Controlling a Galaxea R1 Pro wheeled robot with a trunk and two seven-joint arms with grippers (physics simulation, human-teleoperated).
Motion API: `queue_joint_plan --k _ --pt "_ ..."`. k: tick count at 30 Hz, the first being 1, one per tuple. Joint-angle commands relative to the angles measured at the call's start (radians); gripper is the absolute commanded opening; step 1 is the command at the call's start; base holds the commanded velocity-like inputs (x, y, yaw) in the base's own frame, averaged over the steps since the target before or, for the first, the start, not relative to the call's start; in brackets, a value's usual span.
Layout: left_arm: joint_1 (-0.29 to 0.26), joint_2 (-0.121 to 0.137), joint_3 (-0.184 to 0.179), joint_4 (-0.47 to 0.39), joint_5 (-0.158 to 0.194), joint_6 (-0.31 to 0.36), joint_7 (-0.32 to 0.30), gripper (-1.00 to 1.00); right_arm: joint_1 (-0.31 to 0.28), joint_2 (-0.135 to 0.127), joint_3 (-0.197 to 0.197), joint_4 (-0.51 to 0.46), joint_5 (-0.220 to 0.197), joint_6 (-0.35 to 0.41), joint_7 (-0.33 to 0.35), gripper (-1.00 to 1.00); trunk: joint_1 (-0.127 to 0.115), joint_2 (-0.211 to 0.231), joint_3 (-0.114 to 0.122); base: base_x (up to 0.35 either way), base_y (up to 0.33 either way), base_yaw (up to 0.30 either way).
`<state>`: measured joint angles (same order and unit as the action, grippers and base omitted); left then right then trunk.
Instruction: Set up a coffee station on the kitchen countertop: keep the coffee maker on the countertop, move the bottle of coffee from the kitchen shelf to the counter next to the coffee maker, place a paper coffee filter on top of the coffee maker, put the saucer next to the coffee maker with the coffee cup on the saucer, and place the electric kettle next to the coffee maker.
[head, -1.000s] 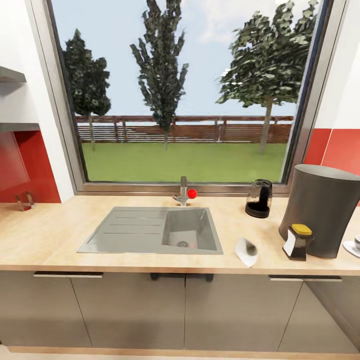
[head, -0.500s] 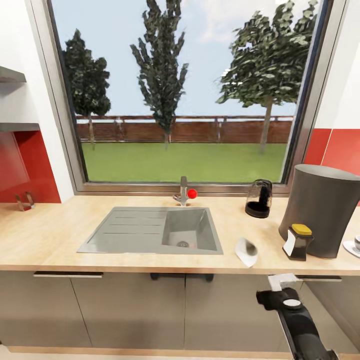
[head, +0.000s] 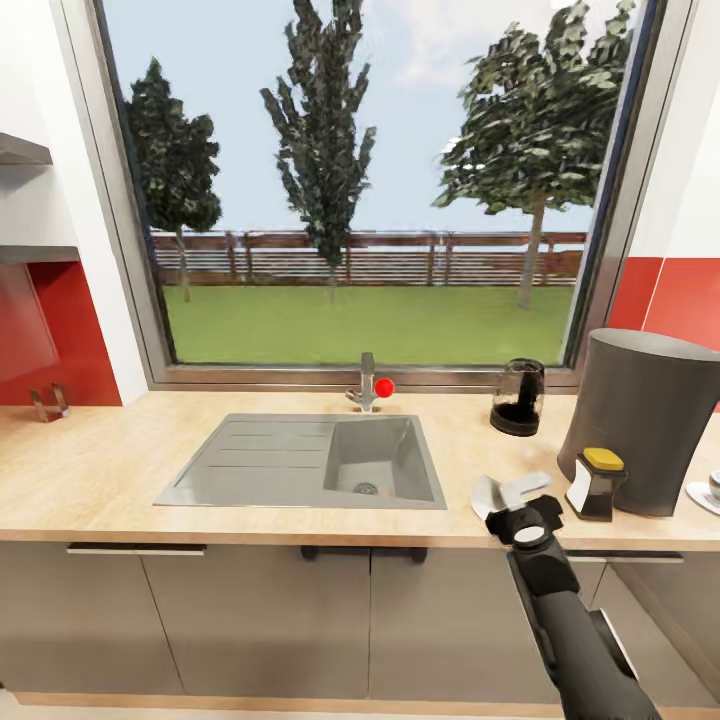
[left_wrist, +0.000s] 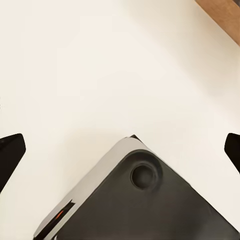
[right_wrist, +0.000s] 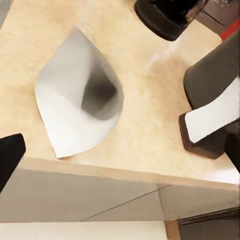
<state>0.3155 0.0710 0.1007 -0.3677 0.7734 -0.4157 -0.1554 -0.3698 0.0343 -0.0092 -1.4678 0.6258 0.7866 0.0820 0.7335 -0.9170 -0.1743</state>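
Kitchen first: long pale wood-look kitchen countertop (head: 100, 480) under a big window (head: 360, 180), with a grey steel sink (head: 300, 460) set in it and a tap with a red knob (head: 370, 385) behind. Toward the right end, tall dark grey coffee maker with a curved back (head: 650, 420), already standing on top. Just in front of it, small dark bottle of coffee with a yellow cap (head: 597, 485). Further back by the window, small glass electric kettle with a black base (head: 518, 398), near the coffee maker but not touching. At the far right, small round white saucer (head: 703, 495) with a tiny white coffee cup (head: 714, 487) on it, both cut off by the edge of the view. Lying near the front edge, between sink and bottle: white cone-shaped paper coffee filter (right_wrist: 75, 112). Right over it, right gripper (head: 520, 492), fingers spread wide, holding nothing. Left gripper (left_wrist: 120, 150) down low over pale floor (left_wrist: 100, 60), fingers wide apart too, empty. Looks like time to pick up the filter. To do it well: come down slowly, put one finger on each side of the puffed-up part, squeeze softly to avoid crushing the paper or pushing it off the front edge, and keep clear of the bottle close by. Then lift high, up to the tall top of the coffee maker. Counted: one coffee maker, one bottle, one kettle, one filter, one saucer, one cup, one sink, one tap, two grippers.
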Motion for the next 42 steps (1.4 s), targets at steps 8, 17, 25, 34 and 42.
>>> queue_joint_plan --k 8,17,25,34,42 --pt "0.0 0.0 0.002 0.004 0.012 0.001 -0.007 1.0 -0.03 0.001 0.008 0.024 0.04 -0.079 0.011 1.0 0.0 -0.001 -0.001 0.0 0.0 0.0" --pt "0.0 0.001 0.002 0.01 0.012 0.004 0.049 1.0 -0.051 -0.003 0.008 0.131 0.054 -0.161 0.009 1.0 0.0 -0.001 -0.001 0.134 0.073 0.0" --pt "0.0 0.001 0.001 0.013 0.008 0.006 0.058 1.0 -0.052 -0.026 0.004 0.199 0.049 -0.186 0.016 1.0 0.0 -0.001 -0.001 0.066 -0.017 0.0" --pt "0.0 0.004 0.002 0.015 0.008 0.006 0.058 1.0 -0.064 -0.047 0.003 0.23 0.048 -0.191 0.011 1.0 0.0 -0.001 -0.001 0.042 -0.015 0.0" --pt "0.0 0.005 0.002 0.015 0.007 0.006 0.059 1.0 -0.064 -0.086 0.0 0.238 0.042 -0.194 0.006 1.0 0.0 -0.001 -0.001 0.033 0.0 0.0"
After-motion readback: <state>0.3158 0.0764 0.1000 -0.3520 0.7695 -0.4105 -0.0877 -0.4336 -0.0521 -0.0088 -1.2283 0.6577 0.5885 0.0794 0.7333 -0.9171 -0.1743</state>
